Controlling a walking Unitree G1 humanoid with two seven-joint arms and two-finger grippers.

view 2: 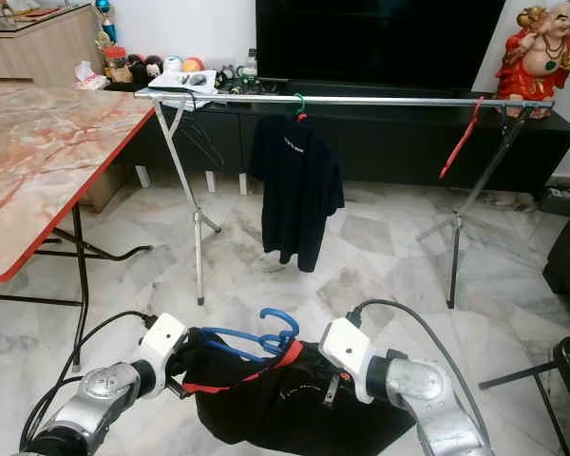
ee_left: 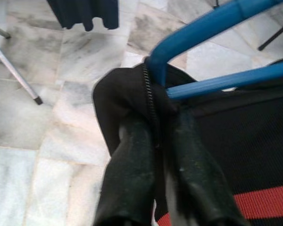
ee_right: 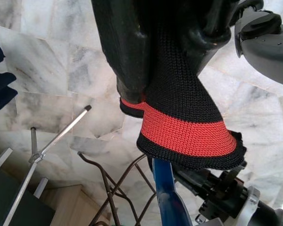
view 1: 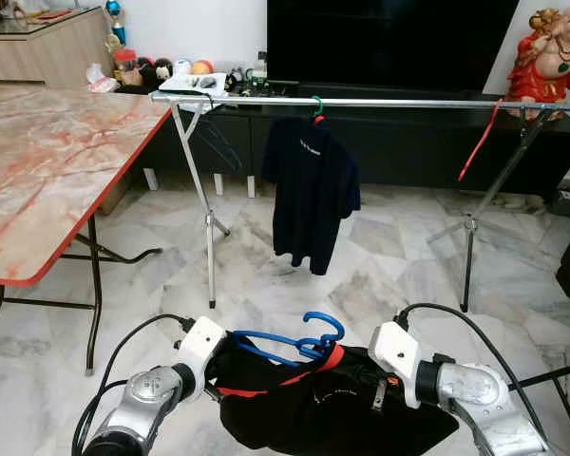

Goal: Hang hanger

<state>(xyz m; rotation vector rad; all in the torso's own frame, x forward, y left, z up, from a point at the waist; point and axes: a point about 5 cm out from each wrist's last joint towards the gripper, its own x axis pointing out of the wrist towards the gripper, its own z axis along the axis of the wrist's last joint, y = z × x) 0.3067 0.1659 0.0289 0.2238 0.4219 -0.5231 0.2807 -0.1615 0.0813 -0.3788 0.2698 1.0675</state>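
A: Hanger [view 1: 294,344], blue, sits low in front of us between both arms, threaded into the black shirt [view 1: 323,408] with red trim.
B: Grips?
A: Left gripper [ee_left: 155,136] is clamped on the shirt fabric at the hanger's end. Right gripper [ee_right: 167,61] is pinched on the red-banded collar.
B: Rack?
A: Silver rail [view 1: 361,102] is well ahead of us, one dark shirt [view 1: 311,190] hanging on it.
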